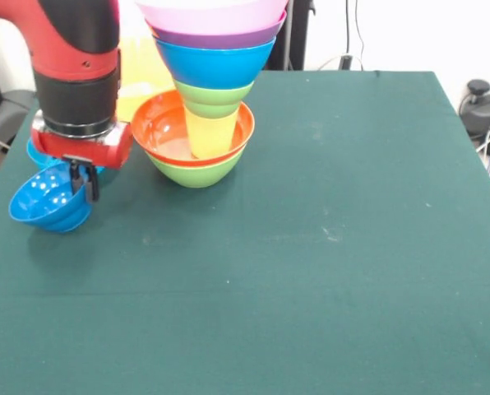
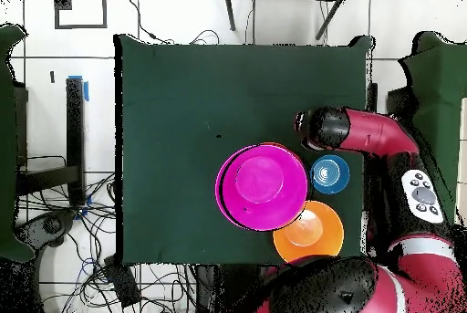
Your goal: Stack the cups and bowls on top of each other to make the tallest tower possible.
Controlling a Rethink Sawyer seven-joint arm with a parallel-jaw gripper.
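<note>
Front view: the tool (image 1: 85,183) hangs from the red and black arm (image 1: 76,66) at the table's (image 1: 327,247) left edge, its short black fingers (image 1: 90,185) pinched on the rim of a glossy blue bowl (image 1: 48,202), which tilts with its speckled inside facing out. Just behind it shows part of a light-blue bowl (image 1: 38,156). The tower (image 1: 208,90) stands near the far edge: a green bowl (image 1: 197,171) at the base, a red-orange bowl (image 1: 167,132) nested in it, a translucent yellow cup (image 1: 210,136) upright inside, then a small green bowl (image 1: 214,97), a blue one (image 1: 214,62), a purple one (image 1: 216,37) and a pink bowl (image 1: 214,15), widening upward.

Overhead view: the round pink bowl (image 2: 262,186) hides the stack beneath. An orange bowl (image 2: 308,232) lies just beside it, with the blue bowl (image 2: 329,174) under the arm (image 2: 365,134); the tool itself is hidden here.
</note>
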